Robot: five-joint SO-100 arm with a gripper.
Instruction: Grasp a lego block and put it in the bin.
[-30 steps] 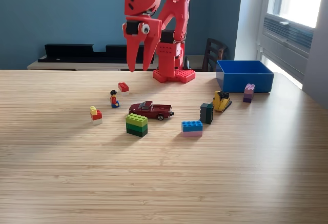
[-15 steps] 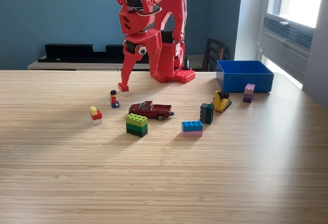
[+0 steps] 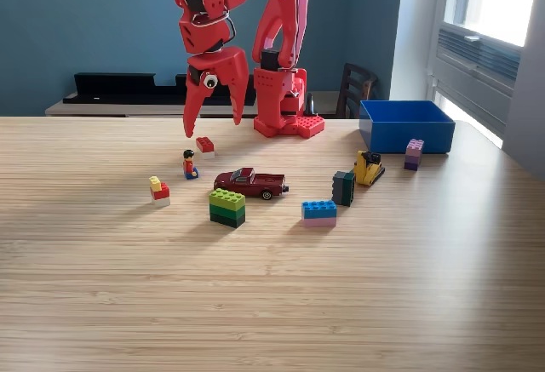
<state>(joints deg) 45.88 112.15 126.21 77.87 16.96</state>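
My red arm reaches forward over the far part of the wooden table in the exterior view. Its gripper points down with the fingers spread open and nothing between them. A small red lego block lies on the table just below the fingertips, apart from them. The blue bin stands at the back on the exterior view's right, beside the arm's base.
Scattered on the table are a minifigure, a yellow-red block, a dark red toy car, a green block stack, a blue-pink block, a dark green block, a yellow piece and a purple block.
The gripper came down from high up to the red block, then shifted to the exterior view's left and spread its fingers. The red block lies where it was.
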